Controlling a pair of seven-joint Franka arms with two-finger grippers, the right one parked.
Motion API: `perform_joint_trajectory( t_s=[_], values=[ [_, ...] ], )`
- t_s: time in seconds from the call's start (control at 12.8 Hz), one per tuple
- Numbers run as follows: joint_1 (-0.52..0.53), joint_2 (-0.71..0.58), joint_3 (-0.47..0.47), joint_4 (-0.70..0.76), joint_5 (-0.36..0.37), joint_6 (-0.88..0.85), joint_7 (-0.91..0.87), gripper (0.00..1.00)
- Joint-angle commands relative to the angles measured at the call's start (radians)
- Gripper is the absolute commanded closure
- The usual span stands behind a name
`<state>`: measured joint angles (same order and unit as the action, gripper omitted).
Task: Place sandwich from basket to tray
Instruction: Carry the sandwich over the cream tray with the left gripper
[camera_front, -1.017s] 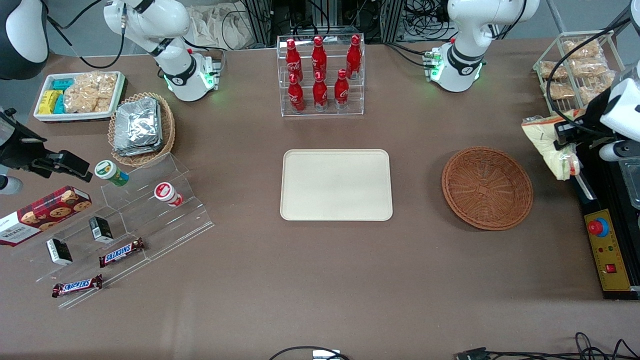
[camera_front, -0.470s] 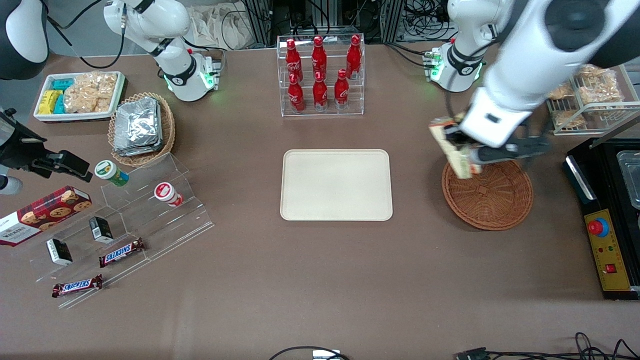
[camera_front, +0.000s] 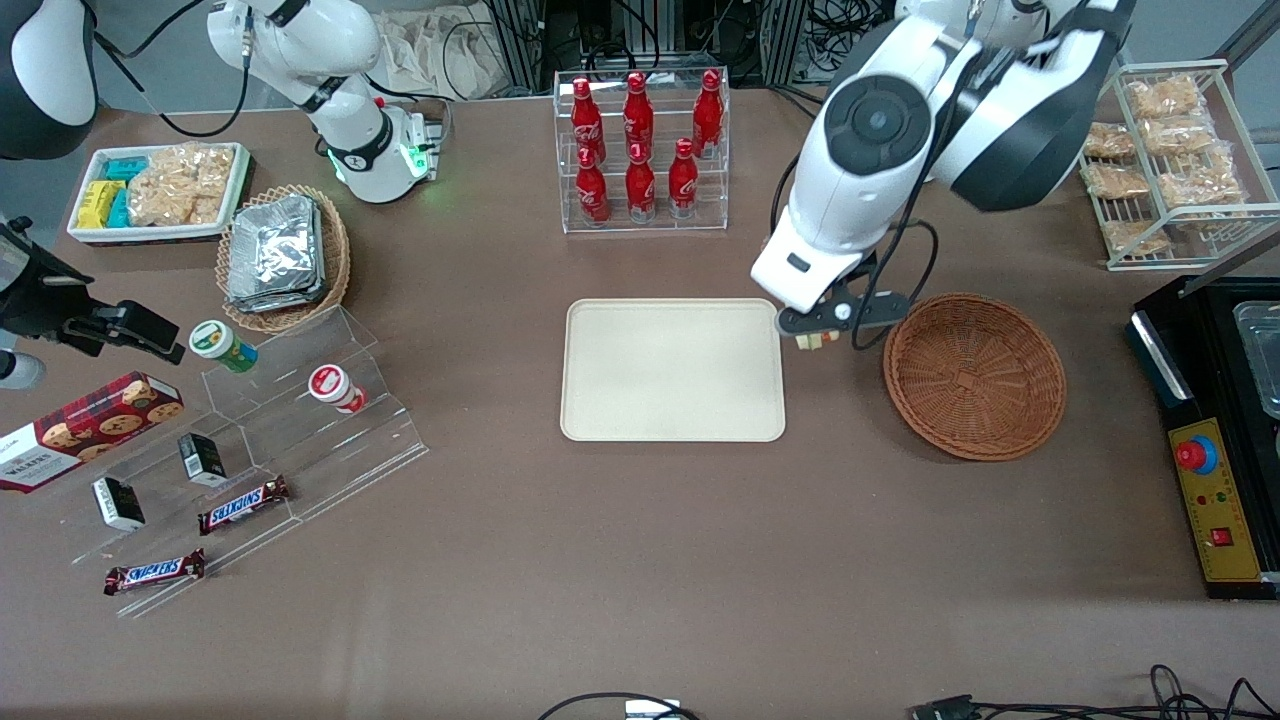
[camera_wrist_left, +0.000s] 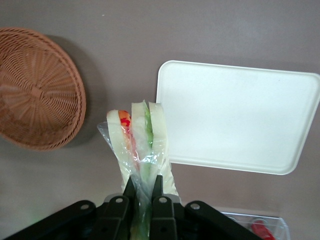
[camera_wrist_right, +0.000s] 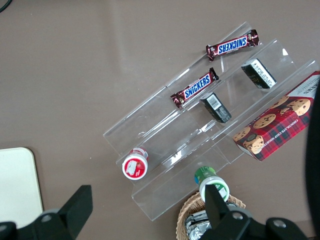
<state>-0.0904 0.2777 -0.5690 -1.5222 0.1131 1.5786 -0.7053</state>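
Observation:
The sandwich (camera_wrist_left: 140, 135), a clear-wrapped wedge of white bread with green and orange-red stripes, hangs from my left gripper (camera_wrist_left: 144, 181), which is shut on its wrap. In the front view only a small piece of the sandwich (camera_front: 812, 342) shows under the gripper (camera_front: 818, 330). The gripper hovers above the table between the reddish-brown wicker basket (camera_front: 975, 375) and the cream tray (camera_front: 672, 370), close to the tray's edge. In the left wrist view the basket (camera_wrist_left: 35, 95) holds nothing and the tray (camera_wrist_left: 235, 115) is bare.
A clear rack of red bottles (camera_front: 640, 150) stands farther from the front camera than the tray. A wire rack of snack bags (camera_front: 1170, 150) and a black box with a red button (camera_front: 1215, 480) lie at the working arm's end. Acrylic steps with snacks (camera_front: 250, 440) lie toward the parked arm's end.
The left arm has carried the sandwich from the working arm's end of the table, over the basket, to the gap beside the tray. Nothing else moved.

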Motion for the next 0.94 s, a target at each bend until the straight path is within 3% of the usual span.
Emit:
perform_joint_trajectory(
  t_s=[0.0,0.31,0.63,0.86],
  values=[
    [0.009,0.0,-0.009,-0.184,0.077,0.214,0.098,1.0],
    [0.011,0.121,-0.006,-0.374,0.244,0.573,0.087,1.0],
    [0.008,0.302,-0.008,-0.369,0.449,0.69,-0.083,1.0],
    [0.008,0.347,-0.009,-0.365,0.459,0.733,-0.155,1.0]
  ],
)
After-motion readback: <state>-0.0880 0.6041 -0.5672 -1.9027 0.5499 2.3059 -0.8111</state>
